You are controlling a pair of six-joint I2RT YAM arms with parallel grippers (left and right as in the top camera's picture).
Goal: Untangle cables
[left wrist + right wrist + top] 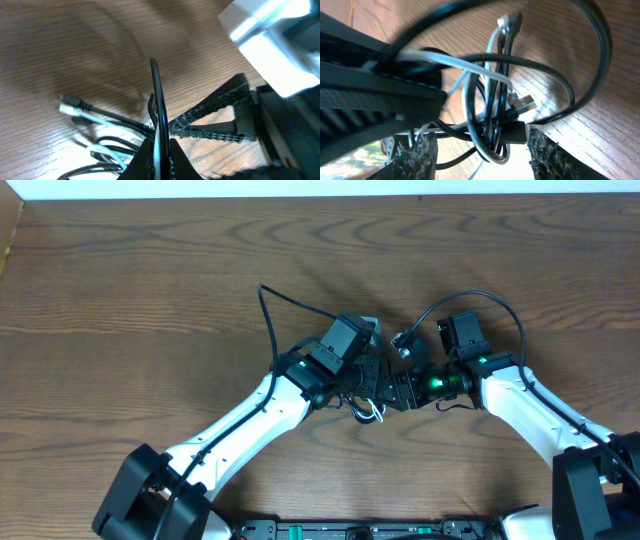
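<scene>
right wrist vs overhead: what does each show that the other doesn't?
Right wrist only: how the black cord and white cord loop through each other, a metal plug, and the right gripper with its fingers apart on either side of them.
Overhead only: the forearms of the left arm and right arm, meeting at the middle of the table, with the left gripper facing the right.
Both: the tangle, only a small clump from above.
</scene>
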